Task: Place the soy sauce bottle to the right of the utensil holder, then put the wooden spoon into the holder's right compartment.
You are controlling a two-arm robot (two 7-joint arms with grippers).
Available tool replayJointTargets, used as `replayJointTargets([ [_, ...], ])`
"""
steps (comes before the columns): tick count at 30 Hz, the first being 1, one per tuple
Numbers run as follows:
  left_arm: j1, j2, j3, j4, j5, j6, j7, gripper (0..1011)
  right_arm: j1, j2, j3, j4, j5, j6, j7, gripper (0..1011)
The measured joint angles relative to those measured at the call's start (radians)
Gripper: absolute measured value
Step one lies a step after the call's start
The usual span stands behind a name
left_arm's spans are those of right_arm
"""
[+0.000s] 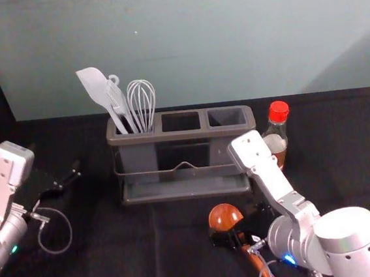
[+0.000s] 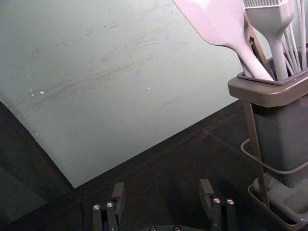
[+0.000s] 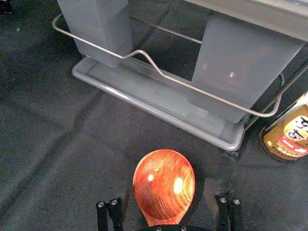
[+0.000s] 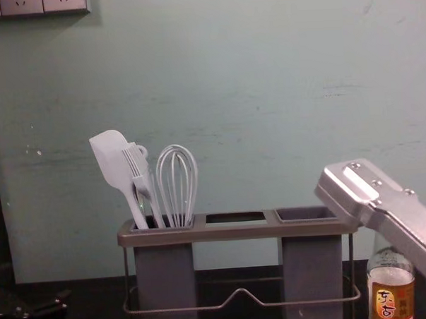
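Observation:
The utensil holder [image 1: 181, 135] stands mid-table; its right compartment [image 1: 227, 117] holds nothing. To its right stands the soy sauce bottle [image 1: 276, 136], red-capped and upright, also in the right wrist view [image 3: 291, 137] and chest view [image 4: 391, 293]. In front of the holder lies the wooden spoon [image 1: 225, 217], bowl toward the holder. My right gripper [image 1: 240, 225] is low over the spoon; in the right wrist view the open right gripper [image 3: 166, 204] has the spoon's neck between its separated fingers. My left gripper [image 1: 69, 176], left of the holder, is open and empty in its wrist view [image 2: 161, 192].
A spatula [image 1: 95, 88], a brush and a whisk [image 1: 141, 103] stand in the holder's left compartment. The holder's wire rail and tray [image 1: 186, 189] face the front. Behind the black-covered table [image 1: 117, 250] rises a wall.

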Motion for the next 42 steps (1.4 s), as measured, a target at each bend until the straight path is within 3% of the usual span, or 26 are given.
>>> replayJointTargets([
  [10,0.0,0.0,0.0,0.0,0.0,0.0,0.0,1011,0.009,-0.043,0.006,0.045,-0.019,-0.007,-0.004,1002],
  [42,0.0,0.0,0.0,0.0,0.0,0.0,0.0,1011,0.017,-0.082,0.032,0.082,-0.078,-0.014,0.051,1002],
])
